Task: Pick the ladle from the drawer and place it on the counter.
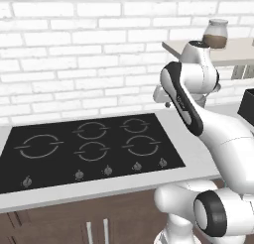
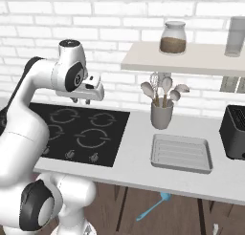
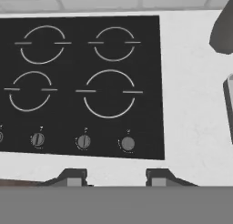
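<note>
Fingers apart, empty, over cooktop front edge; blue ladle below counter, bowl end up-right.

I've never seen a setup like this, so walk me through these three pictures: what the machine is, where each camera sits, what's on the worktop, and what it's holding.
The white machine is a robot arm on a driving base, in a computer-rendered kitchen. Two pictures come from cameras on the base, behind the arm to its left and right. The third looks down from the hand itself. The gripper hangs above the black cooktop, open and holding nothing. On the pale counter sit a grey tray, a cup of utensils and a black appliance. A wall shelf carries a jar. Below the counter, a blue ladle lies waiting to be picked up.
</note>
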